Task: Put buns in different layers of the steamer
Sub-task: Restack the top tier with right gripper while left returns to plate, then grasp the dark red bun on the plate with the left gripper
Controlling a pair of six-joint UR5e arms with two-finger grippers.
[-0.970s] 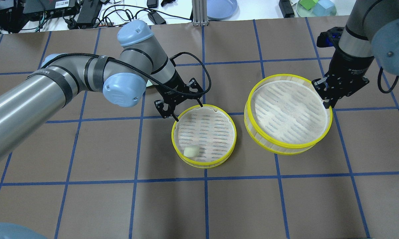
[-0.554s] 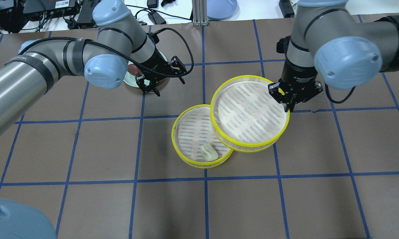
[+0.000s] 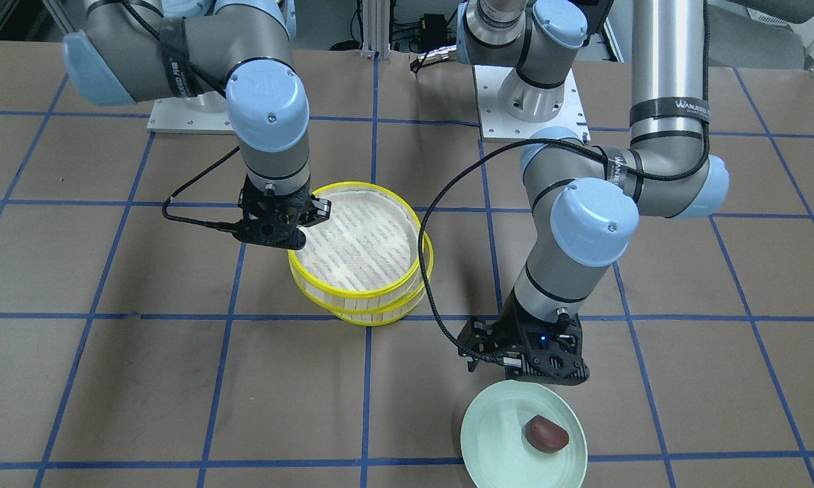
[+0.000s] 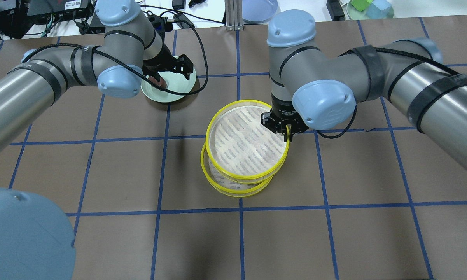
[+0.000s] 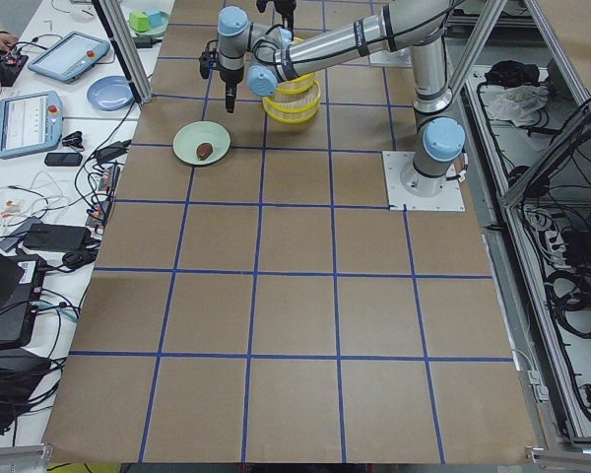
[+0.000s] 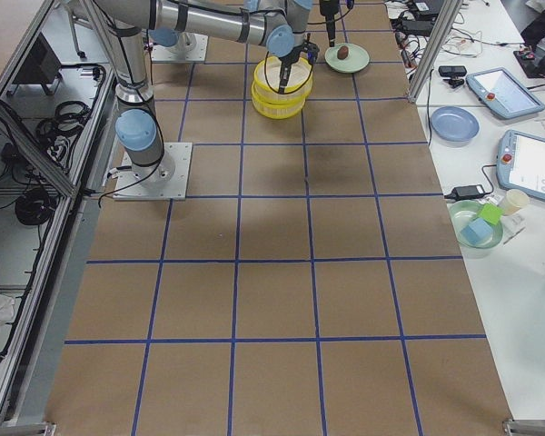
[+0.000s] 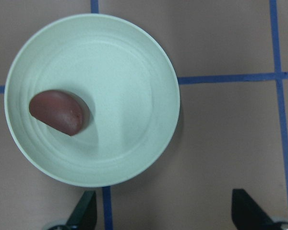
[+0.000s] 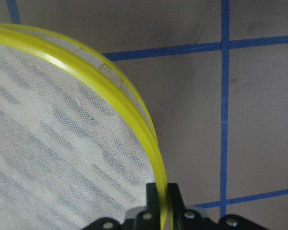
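My right gripper (image 4: pixel 288 135) is shut on the yellow rim of the upper steamer layer (image 4: pixel 247 181), as the right wrist view (image 8: pixel 162 191) shows. It holds this layer over the lower layer (image 4: pixel 233 192), slightly offset from it. The upper layer's liner is bare. The pale cream bun is hidden beneath it. The reddish-brown bun (image 7: pixel 57 111) lies on the mint-green plate (image 7: pixel 134 96). My left gripper (image 7: pixel 165 213) is open and empty above the plate's near edge, and it also shows in the front view (image 3: pixel 523 366).
A blue plate (image 4: pixel 258 9), a dish of green and blue blocks (image 4: pixel 369 7) and cables with electronics (image 4: pixel 62 11) lie beyond the table's far edge. Both arms reach over the table's far half.
My right gripper carried the second layer left, over the first layer, covering the cream bun. My left gripper moved away from the steamer to above the green plate.
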